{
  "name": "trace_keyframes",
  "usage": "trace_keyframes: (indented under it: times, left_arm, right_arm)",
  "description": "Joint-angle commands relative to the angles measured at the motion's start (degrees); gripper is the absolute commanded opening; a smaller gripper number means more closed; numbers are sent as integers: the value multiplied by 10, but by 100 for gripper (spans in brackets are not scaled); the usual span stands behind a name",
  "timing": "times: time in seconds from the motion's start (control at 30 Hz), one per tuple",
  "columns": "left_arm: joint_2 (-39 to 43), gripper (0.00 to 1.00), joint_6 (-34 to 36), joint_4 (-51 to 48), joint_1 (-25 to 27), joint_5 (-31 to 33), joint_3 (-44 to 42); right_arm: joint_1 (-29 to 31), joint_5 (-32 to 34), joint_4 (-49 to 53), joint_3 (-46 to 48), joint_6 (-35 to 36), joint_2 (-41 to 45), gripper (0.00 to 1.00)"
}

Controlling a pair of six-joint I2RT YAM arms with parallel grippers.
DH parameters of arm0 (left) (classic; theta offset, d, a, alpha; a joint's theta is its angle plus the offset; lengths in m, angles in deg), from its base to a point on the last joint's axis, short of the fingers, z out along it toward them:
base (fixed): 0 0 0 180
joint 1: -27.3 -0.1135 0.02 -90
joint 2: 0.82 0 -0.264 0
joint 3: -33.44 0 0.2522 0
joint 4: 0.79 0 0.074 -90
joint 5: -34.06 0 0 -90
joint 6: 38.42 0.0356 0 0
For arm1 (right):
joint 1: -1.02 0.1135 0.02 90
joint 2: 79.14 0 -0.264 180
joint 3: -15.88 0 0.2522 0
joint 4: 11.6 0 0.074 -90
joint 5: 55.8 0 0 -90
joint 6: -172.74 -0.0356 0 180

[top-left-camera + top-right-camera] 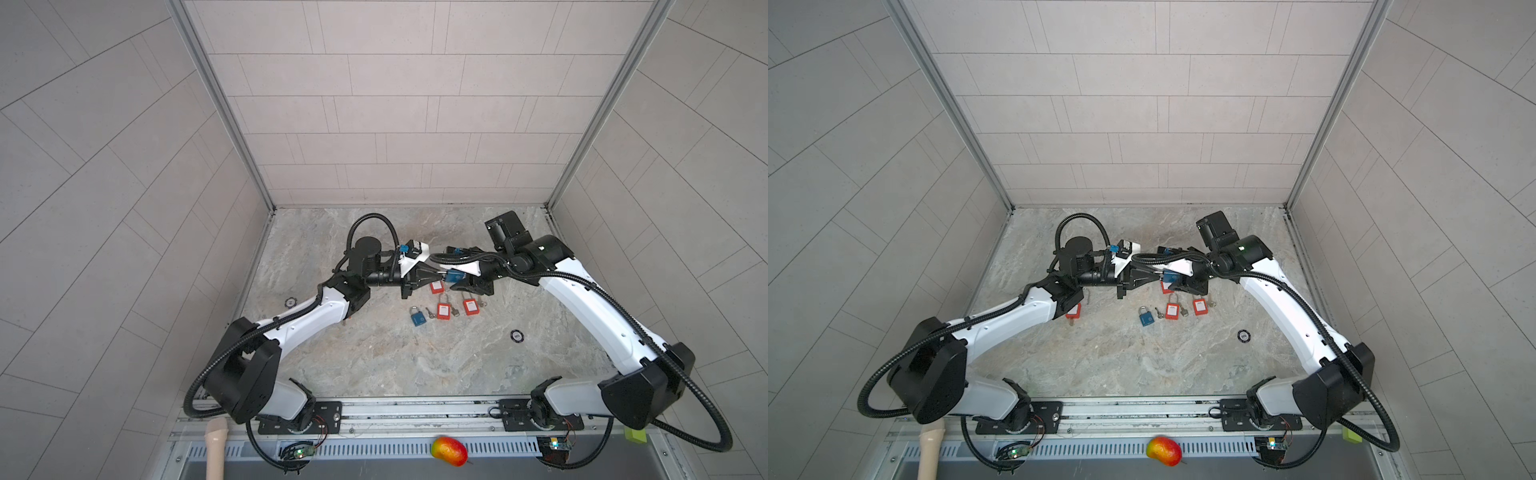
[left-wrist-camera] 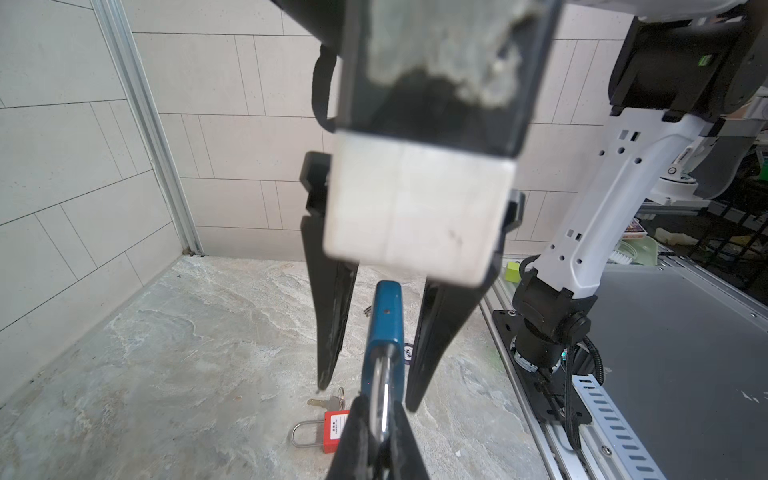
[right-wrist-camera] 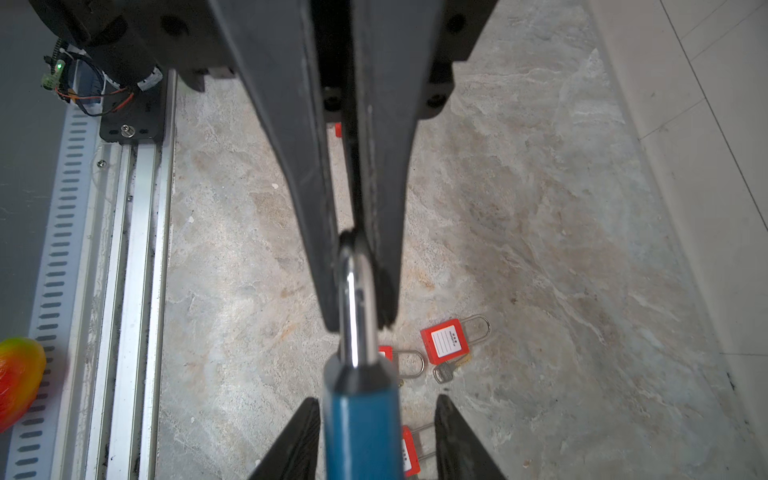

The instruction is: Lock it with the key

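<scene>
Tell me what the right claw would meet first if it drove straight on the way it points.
Probably the blue padlock: its body sits ungripped inside the open right claw; just beyond, the left claw is shut on its shackle. Depth is hard to judge.

The arms [image 1: 307, 316] pair white shells [image 1: 582, 307] with black joints [image 1: 245, 374], ribbed black cables [image 1: 372, 215], apparently a green light [image 1: 541, 248].

pale grey tiled walls [image 1: 395, 104] enclosed the cell on three sides, joined by aluminium corner posts [image 1: 222, 104]. the floor [image 1: 374, 353] was a marbled grey-beige slab. a slotted metal rail [image 1: 374, 449] ran along the front edge. lighting was even.
</scene>
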Motion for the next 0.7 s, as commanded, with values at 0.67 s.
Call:
trace_keyframes:
  times: [0.67]
  left_arm:
    - [35,0,111,-112,-3,-27,50]
  right_arm:
    - [-44,-79,69,-2,26,16,23]
